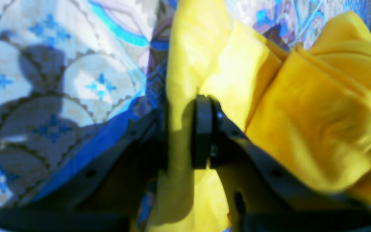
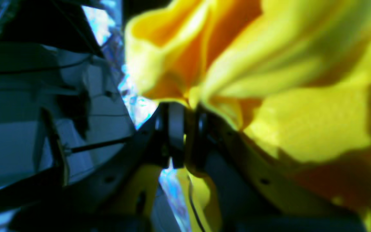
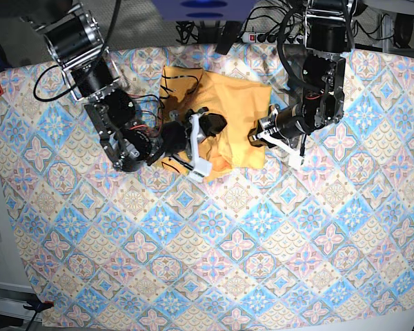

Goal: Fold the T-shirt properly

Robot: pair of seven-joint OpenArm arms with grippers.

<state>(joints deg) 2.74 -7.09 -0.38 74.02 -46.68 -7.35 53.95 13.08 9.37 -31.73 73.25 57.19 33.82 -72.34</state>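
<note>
Two robot arms work a yellow T-shirt (image 3: pixel 224 114) at the far end of a table covered by a blue-and-pink tiled cloth (image 3: pixel 262 234), mid-fold.

The shirt lies bunched between the arms in a rough, compact block, its black lettering showing along the far-left edge in the base view. Part of it is already doubled over: the left wrist camera shows several stacked layers with folded edges lying side by side on the cloth. It is far from neat, though. The near edge sags in loose pleats, and the outline is uneven.

The left gripper (image 1: pixel 185 135) has its jaws pressed nearly together on a thin band of yellow fabric, which runs straight through between the pads. The right gripper (image 2: pixel 187 132) is likewise pinched tight on a gathered fold of the shirt, with cloth flaring out in ruffles above the fingertips. In the base view the left gripper sits at the shirt's edge and the right one over its middle, each holding its piece.

By the look of it, the fold is under way but not finished. At least one more pass seems needed to bring the held edges across, flatten the pile and square the corners; whether the sleeves are tucked in cannot be told.
</note>
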